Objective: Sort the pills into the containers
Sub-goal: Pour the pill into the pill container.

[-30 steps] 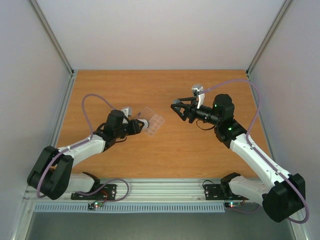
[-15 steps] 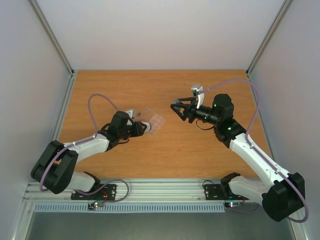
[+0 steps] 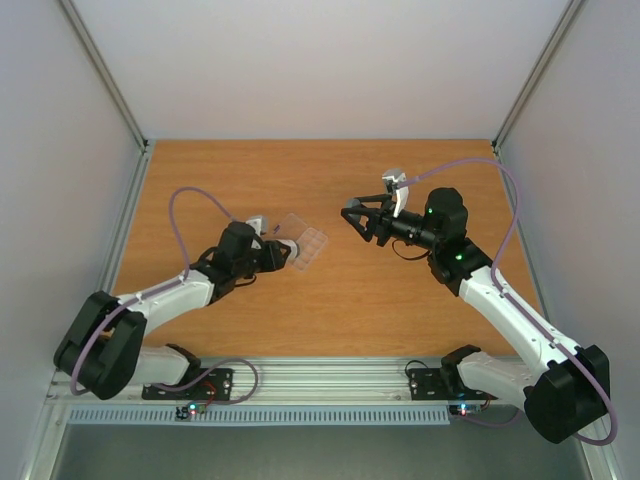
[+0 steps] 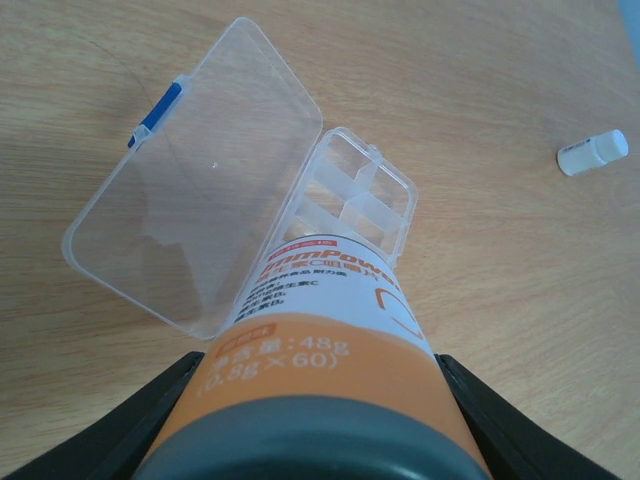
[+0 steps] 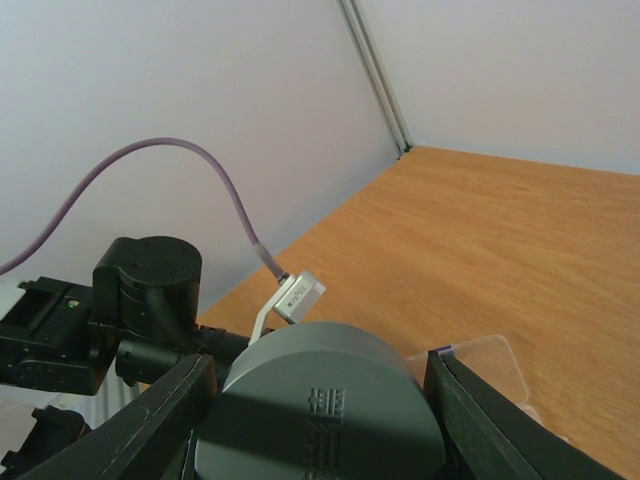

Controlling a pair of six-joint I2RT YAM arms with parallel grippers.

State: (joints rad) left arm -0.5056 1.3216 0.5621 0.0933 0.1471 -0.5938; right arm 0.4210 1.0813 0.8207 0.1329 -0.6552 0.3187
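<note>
My left gripper point(image 3: 281, 252) is shut on an orange-and-white pill bottle point(image 4: 330, 320), which lies tilted with its far end over the near edge of the clear pill box point(image 4: 358, 195). The box point(image 3: 309, 245) lies on the table with its hinged lid point(image 4: 195, 195) open flat to the left. The cells that show look empty, and no pills are in view. My right gripper point(image 3: 352, 214) is shut on the grey bottle cap point(image 5: 320, 405) and holds it above the table, to the right of the box.
A small white vial point(image 4: 593, 152) lies on the wooden table point(image 3: 320, 180) beyond the box to the right. A blue clasp point(image 4: 155, 112) sits on the lid's far edge. White walls and metal rails point(image 3: 125, 215) border the table.
My left arm swung slightly forward and back again with the bottle, its cable shifting. The bottle stays at the box. The right arm has not moved.
</note>
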